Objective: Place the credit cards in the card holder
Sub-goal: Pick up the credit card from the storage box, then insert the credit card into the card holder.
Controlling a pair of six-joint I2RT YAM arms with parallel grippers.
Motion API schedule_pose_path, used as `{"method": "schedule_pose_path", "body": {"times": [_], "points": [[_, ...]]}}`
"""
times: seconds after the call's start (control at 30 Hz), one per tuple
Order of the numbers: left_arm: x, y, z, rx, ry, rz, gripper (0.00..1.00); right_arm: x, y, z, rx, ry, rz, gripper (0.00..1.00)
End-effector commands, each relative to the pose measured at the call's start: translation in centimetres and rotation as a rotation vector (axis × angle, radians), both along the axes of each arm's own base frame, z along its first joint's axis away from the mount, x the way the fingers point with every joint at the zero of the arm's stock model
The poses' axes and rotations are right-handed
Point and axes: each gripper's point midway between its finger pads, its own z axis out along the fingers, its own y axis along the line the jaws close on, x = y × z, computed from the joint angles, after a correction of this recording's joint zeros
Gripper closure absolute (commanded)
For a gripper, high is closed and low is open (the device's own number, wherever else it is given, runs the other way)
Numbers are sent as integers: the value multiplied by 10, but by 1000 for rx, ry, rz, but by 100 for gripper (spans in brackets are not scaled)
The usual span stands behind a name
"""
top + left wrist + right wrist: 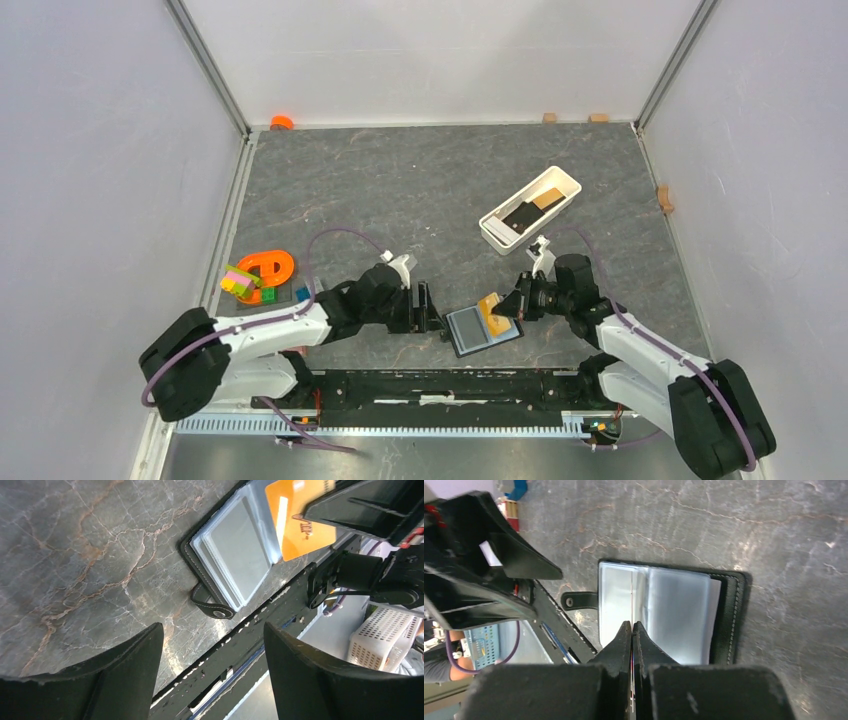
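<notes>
A black leather-like folding card holder (470, 335) lies unfolded on the grey marbled tabletop (400, 190), just below the middle of the top view and between the two arms. Its clear plastic sleeves face up, and its snap tab (212, 605) sticks out flat toward the left gripper. The right gripper (632, 624) has its fingers pressed together on a tan-orange plastic credit card (295, 525). The card is tilted over the right half of the holder, with its lower edge at the sleeves; whether that edge has entered a pocket cannot be told. In the right wrist view the card shows only as a thin line between the two black fingers, directly above the sleeves. The left gripper (214, 630) sits just left of the holder with its fingers spread wide and nothing between them, and it is not touching the holder. In the upper right of the top view, well apart from the holder, a long white rectangular tray (500, 215) holds a black card (519, 216) and a tan card (546, 199) side by side.
</notes>
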Motion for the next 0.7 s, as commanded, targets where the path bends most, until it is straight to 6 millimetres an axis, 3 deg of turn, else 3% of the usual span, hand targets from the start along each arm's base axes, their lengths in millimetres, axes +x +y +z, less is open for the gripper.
{"method": "schedule_pose_path", "body": {"times": [0.0, 0.17, 0.67], "points": [[7, -17, 2, -73, 11, 61, 23, 6, 14, 20, 103, -62, 29, 100], [3, -22, -7, -56, 35, 46, 32, 1, 12, 8, 88, -46, 29, 100], [-4, -25, -24, -19, 76, 25, 44, -13, 10, -16, 66, 9, 45, 100]]}}
